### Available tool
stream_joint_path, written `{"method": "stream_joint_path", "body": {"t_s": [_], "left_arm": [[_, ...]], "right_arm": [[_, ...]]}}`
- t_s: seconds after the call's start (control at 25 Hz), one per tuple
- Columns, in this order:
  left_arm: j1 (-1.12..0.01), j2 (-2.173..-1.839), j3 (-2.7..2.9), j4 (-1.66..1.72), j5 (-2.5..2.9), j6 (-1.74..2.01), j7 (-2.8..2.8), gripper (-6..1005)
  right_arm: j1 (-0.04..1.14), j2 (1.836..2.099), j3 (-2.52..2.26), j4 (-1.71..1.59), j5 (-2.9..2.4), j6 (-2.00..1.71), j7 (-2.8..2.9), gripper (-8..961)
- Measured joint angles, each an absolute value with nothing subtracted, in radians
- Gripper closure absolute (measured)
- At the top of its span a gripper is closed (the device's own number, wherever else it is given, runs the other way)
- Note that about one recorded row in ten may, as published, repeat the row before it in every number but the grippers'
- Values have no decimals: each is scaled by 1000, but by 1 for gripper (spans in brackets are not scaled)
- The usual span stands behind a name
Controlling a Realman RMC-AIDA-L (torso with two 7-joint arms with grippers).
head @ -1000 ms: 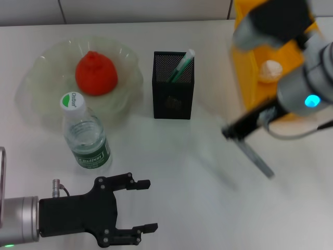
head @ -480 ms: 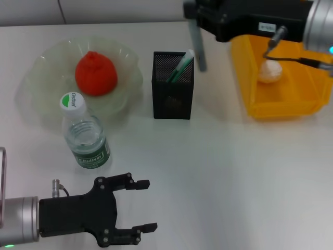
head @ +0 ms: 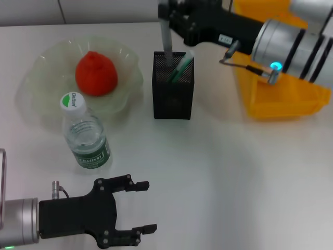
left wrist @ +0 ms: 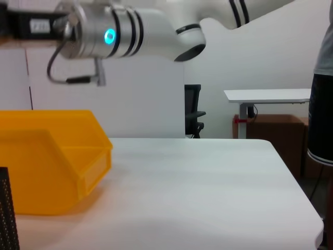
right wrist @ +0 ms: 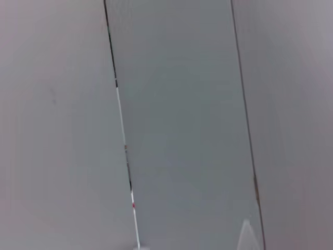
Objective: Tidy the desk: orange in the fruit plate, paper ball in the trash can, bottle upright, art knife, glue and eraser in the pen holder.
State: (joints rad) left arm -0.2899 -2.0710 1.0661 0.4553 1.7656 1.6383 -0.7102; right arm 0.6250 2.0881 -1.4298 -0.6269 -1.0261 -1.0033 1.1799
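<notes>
Right hand (head: pixel 167 18): I see it gripping the art knife (head: pixel 166 41), blade end dipping into the pen holder (head: pixel 173 86).
Left hand (head: pixel 140 207): spread wide, idle near the bottle (head: pixel 85 134).

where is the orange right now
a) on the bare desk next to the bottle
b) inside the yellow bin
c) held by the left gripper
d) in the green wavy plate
d: the orange sits in the fruit plate, behind the upright bottle; the left gripper is open and empty near the desk's front edge, and the trash can shows no orange.
</notes>
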Motion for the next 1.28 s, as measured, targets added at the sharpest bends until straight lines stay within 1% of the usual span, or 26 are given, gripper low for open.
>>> {"method": "stream_joint_path", "body": {"t_s": [0.12,0.24,0.6,0.72,0.76,0.88,1.04,1.08,1.2,1.28], "left_arm": [[-290,-2072,1066,455,1766,1638,-710,227],[-290,-2073,1066,456,1766,1640,-710,227],[-290,-2072,1066,455,1766,1643,-710,227],[-290,-2072,1066,454,1766,1645,-710,227],[-290,-2072,1066,454,1766,1645,-710,227],[-290,-2070,1065,455,1765,1648,-710,227],[-290,-2070,1064,458,1765,1657,-710,227],[-290,-2069,1062,459,1766,1663,-710,227],[-286,-2067,1057,465,1766,1685,-710,227],[-282,-2065,1053,470,1766,1693,-710,227]], "right_arm": [[668,2091,-1430,-551,-1023,-997,1156,811],[680,2091,-1430,-515,-1021,-995,1149,785],[639,2093,-1430,-518,-1018,-1009,1119,705],[613,2090,-1430,-530,-1018,-1066,1098,679],[597,2087,-1429,-544,-1019,-1099,1095,652],[508,2082,-1429,-624,-1025,-1202,1099,569],[323,2079,-1409,-768,-1028,-1370,1098,459],[267,2079,-1387,-800,-1036,-1428,1087,421],[151,2078,-1273,-829,-1091,-1584,1053,306],[108,2078,-1176,-812,-1161,-1673,1036,229]]}}
